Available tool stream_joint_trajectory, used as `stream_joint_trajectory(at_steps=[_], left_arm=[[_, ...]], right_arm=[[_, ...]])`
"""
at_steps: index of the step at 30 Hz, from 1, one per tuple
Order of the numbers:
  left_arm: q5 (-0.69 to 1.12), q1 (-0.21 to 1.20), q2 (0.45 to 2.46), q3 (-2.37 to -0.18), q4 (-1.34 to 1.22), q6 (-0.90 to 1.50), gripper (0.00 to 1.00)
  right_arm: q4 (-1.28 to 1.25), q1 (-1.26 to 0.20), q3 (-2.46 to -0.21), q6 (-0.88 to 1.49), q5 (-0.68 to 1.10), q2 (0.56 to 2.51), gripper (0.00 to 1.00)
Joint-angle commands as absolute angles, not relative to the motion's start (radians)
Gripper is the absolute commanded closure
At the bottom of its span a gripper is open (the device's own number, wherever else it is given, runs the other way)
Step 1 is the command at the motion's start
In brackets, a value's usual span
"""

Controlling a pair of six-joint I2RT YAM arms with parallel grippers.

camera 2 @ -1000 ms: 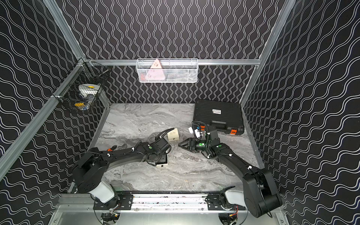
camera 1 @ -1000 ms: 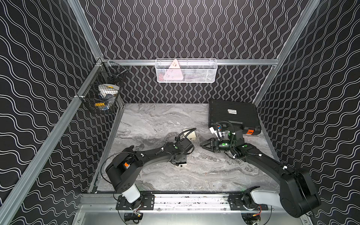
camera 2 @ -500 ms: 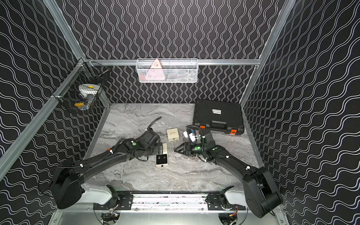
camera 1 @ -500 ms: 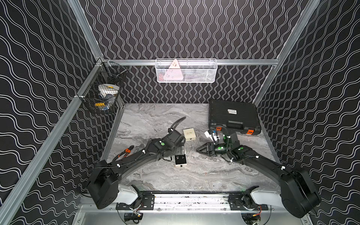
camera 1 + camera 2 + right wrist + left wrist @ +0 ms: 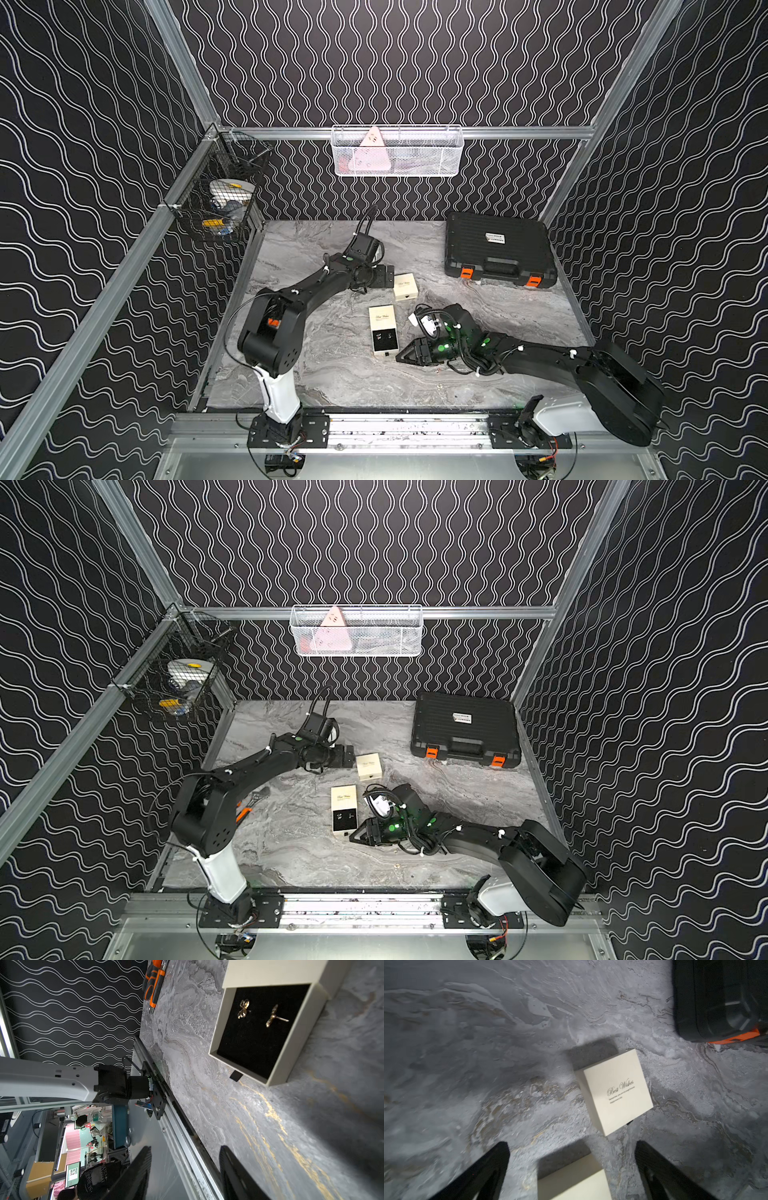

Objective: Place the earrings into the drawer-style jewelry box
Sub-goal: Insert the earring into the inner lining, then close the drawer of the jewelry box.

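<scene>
Gaping right hand [image 5: 402,356] just beside drawer [image 5: 385,352] edge

Surface: grey marbled table [image 5: 332,386], gold veins toward the front.
Far right: black case [image 5: 498,249], orange latches, shut.
Middle: closed cream box [image 5: 405,286]; drawer box [image 5: 382,328] just nearer (drawer pulled out).
Left: orange-handled tool [image 5: 154,982].

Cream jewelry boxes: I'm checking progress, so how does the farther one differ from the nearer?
The farther cream cardboard box is shut and looks square; the nearer cream cardboard box is longer, its black-lined drawer pulled out holding two gold earrings. Both carry script lettering.
</scene>
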State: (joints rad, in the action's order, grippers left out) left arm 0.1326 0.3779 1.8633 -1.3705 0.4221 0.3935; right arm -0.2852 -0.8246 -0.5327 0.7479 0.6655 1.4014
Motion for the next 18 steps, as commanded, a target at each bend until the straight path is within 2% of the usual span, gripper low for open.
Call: stream_joint_trajectory(at_steps=[1,5,9,18], left_arm=[[0.259,0.362,1.930,-1.412,0.414,0.350,0.01],[0.347,0.361,1.974,-1.405,0.405,0.355,0.02],[0.357,0.361,1.966,-1.365,0.401,0.363,0.02],[0.362,0.361,1.905,-1.271,0.387,0.383,0.02]], right_arm=[[-0.400,-0.833,-0.517,0.789,0.637,1.436,0.44],[-0.525,-0.838,-0.478,0.837,0.645,1.500,0.44],[-0.622,-0.839,-0.463,0.873,0.663,1.569,0.45],[-0.645,-0.835,-0.502,0.857,0.666,1.644,0.45]])
